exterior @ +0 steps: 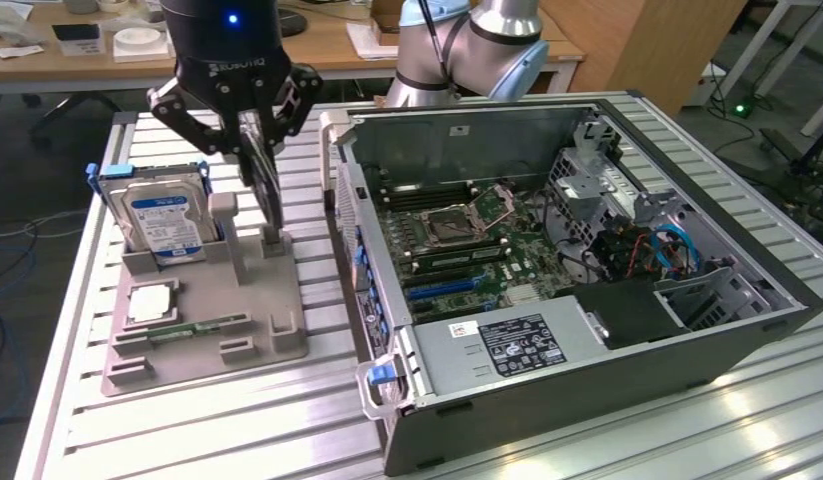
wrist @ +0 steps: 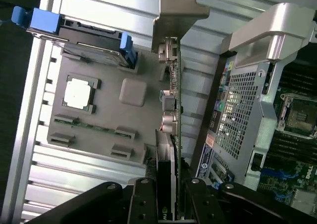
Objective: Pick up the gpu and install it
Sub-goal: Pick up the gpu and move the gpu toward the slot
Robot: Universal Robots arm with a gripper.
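Observation:
The gpu [exterior: 266, 185] is a thin card standing on edge, pinched from above by my gripper [exterior: 258, 150], which is shut on it. Its lower end sits at the slotted post of the grey holder [exterior: 244, 290] on the exterior view's left. In the wrist view the gpu [wrist: 172, 130] runs edge-on away from my gripper [wrist: 171, 192], with its green board, black cooler and metal bracket [wrist: 178, 11] showing. One black finger [wrist: 143, 204] lies on each side of the card. The open computer case [exterior: 731, 330] with its motherboard [exterior: 465, 240] lies just beside the holder, toward the exterior view's right.
On the holder stand a silver hard drive [exterior: 164, 215] in a blue frame, a CPU [exterior: 151, 300] and a narrow RAM strip [exterior: 198, 328]. A power supply [exterior: 518, 345] fills the case's near corner. The arm's base [exterior: 465, 50] rises behind the case.

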